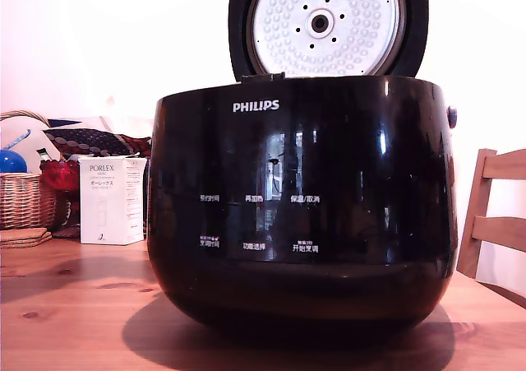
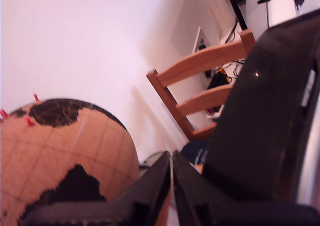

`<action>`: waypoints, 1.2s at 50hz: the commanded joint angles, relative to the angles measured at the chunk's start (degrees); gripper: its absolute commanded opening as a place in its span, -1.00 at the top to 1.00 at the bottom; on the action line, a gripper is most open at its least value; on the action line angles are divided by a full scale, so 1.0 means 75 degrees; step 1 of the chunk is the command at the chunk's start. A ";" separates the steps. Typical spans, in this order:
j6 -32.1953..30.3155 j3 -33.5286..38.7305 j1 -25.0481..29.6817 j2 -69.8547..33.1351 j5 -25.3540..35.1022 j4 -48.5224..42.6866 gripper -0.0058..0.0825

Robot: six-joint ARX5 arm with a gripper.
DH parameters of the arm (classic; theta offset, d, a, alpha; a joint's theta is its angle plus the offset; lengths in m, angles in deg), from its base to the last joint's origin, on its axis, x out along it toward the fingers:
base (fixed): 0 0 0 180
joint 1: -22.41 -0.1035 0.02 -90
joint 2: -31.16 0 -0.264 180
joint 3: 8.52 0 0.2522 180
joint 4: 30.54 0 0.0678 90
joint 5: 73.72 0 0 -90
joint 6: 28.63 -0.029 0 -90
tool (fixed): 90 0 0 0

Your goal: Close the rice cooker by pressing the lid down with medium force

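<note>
Tool [image 2: 172, 173] tips pressed together beside the raised lid [image 2: 265, 116] of the rice cooker [image 1: 302, 198].

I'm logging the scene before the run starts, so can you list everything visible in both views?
Glossy black rounded Philips rice cooker: one, black, centre of wooden table.
Round black lid with silver dimpled underside: one, standing open above the cooker.
Wooden table: one, brown, under everything.
White Porlex box: one, exterior view's left.
Woven wicker basket: one, tan, far left edge.
Wooden slatted chair: one, exterior view's right.
Tan globe with dark landmasses: one, wrist view only.
Black claw: one, fingers together, beside the lid's dark back.
</note>
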 commanded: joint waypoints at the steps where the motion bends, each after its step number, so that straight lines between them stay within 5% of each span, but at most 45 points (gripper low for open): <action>1: -0.0003 -0.0003 0.0052 0.0006 0.0055 -0.0245 0.92; 35: 0.0087 -0.1425 0.0443 0.0026 0.0321 -0.4398 0.92; 60: 0.2993 -0.1556 0.0592 0.0026 0.0315 -0.5027 0.92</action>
